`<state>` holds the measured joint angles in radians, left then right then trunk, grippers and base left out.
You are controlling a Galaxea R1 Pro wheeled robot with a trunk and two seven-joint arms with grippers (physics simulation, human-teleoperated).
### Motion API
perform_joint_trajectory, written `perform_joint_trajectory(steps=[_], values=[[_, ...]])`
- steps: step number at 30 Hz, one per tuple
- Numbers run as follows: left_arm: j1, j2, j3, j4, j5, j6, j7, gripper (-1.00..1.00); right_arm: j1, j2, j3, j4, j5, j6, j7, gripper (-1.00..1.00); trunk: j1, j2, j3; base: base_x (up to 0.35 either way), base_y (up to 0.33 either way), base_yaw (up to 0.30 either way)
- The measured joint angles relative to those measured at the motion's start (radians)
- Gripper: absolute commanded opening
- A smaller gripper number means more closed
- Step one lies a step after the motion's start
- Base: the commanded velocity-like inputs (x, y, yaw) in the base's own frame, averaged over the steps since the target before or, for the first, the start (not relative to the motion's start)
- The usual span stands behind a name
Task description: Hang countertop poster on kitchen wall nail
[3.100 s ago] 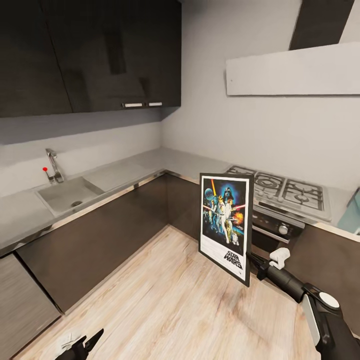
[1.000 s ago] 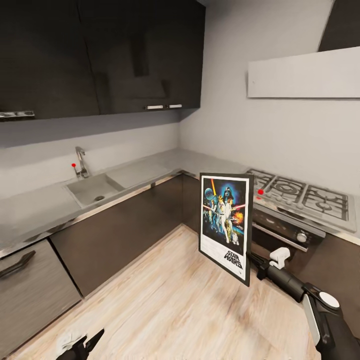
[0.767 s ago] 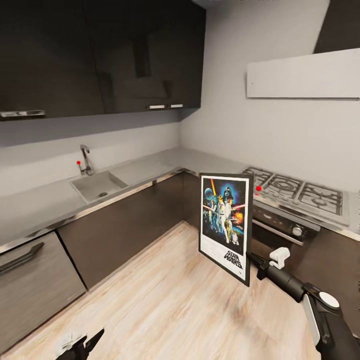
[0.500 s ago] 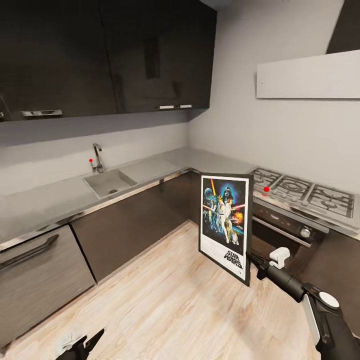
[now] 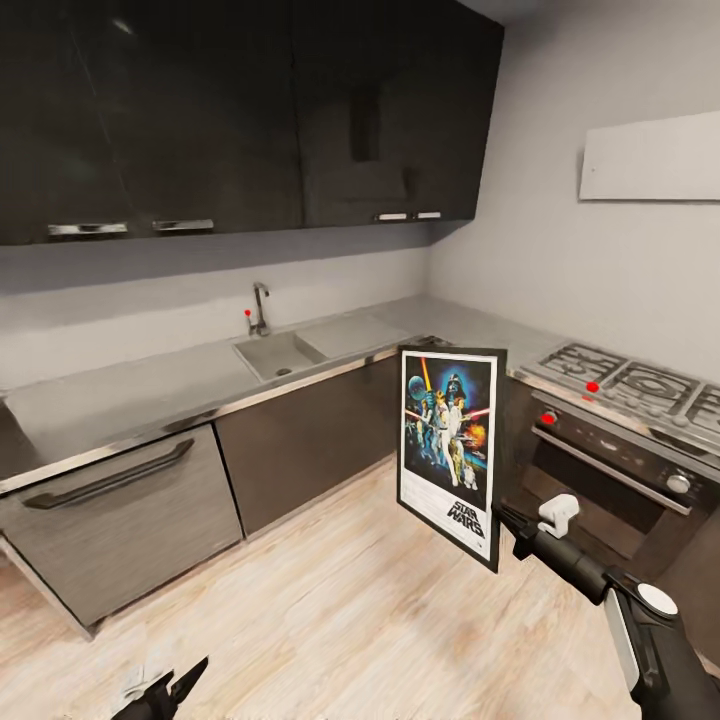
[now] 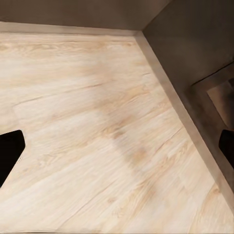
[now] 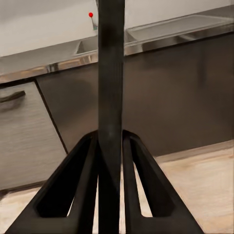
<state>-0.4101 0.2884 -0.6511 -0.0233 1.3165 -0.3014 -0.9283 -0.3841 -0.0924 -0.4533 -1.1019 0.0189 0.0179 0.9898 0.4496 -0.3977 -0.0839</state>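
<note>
The right fingers (image 5: 503, 517) pinch the poster (image 5: 450, 450) upright by its lower corner, above the floor. The left fingers (image 5: 170, 688) hang released. Judged risk: this corner hold lets it swing or slip.

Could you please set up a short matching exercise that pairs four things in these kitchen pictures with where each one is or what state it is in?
Things:
1. poster
2. sink
3. gas hob
4. left gripper

Places or states:
A. set into the kitchen countertop below the faucet
B. low over the wooden floor, holding nothing
C. held upright, clamped at its edge by the right gripper
D. on top of the oven, at the right

Pairs: 1-C, 2-A, 3-D, 4-B
</note>
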Motion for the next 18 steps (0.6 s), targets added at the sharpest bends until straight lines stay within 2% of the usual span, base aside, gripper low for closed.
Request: perform_joint_trajectory(steps=[5, 9, 18], values=[[0.000, 0.000, 0.000, 0.000, 0.000, 0.000, 0.001, 1.00, 0.000, 0.000, 0.000, 0.000, 0.000, 0.000, 0.000, -1.00, 0.000, 0.000, 0.002, -0.053, 0.054, 0.278], [0.000, 0.000, 0.000, 0.000, 0.000, 0.000, 0.001, 1.00, 0.000, 0.000, 0.000, 0.000, 0.000, 0.000, 0.000, -1.00, 0.000, 0.000, 0.004, -0.132, 0.173, 0.267], [0.000, 0.000, 0.000, 0.000, 0.000, 0.000, 0.001, 1.00, 0.000, 0.000, 0.000, 0.000, 0.000, -0.001, 0.000, -1.00, 0.000, 0.000, 0.006, -0.184, 0.202, 0.157]])
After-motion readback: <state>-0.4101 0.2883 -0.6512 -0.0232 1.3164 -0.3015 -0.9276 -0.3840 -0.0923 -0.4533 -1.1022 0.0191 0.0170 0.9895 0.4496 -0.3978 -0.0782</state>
